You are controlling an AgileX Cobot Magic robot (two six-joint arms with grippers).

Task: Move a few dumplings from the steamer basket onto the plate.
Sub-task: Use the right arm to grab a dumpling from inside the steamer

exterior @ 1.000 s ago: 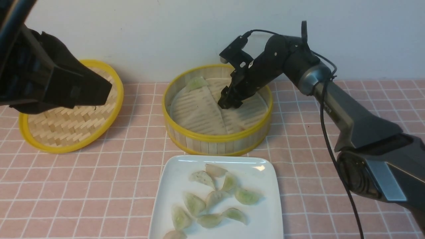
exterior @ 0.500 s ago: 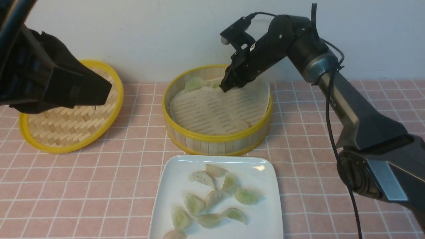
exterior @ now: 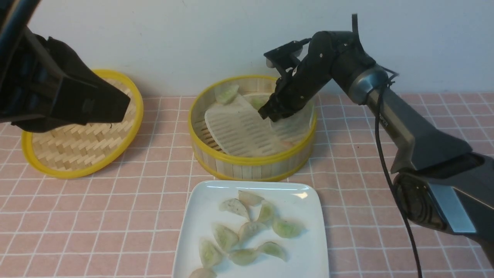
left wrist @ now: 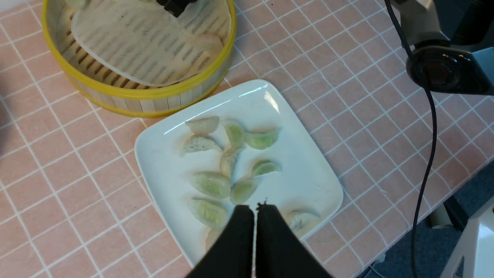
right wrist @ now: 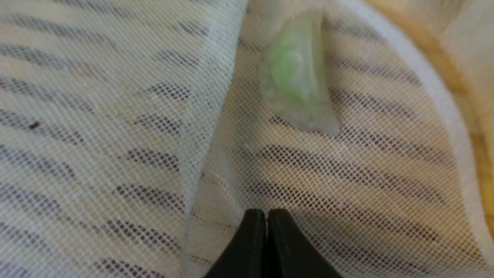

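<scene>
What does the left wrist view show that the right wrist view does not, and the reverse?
Only the left wrist view: the white plate with its dumplings, the steamer basket's yellow rim and the shut left claw. Only the right wrist view: one green dumpling close up. Both: the basket's mesh liner and the shut right claw.

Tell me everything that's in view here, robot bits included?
dumplings on the plate: about ten, pale green to whitish, scattered
dumplings in the steamer basket: at least two, green, near its back wall
steamer basket: one, bamboo with yellow rims, behind the plate
liner: one, whitish mesh, rumpled inside the basket
lid: one, woven, yellow-rimmed, left of the basket
plate: one, white, nearest the camera
tablecloth: one, pink with white grid, underneath
left gripper: one, black, shut, empty
right gripper: one, black, shut, apparently pinching the liner
</scene>
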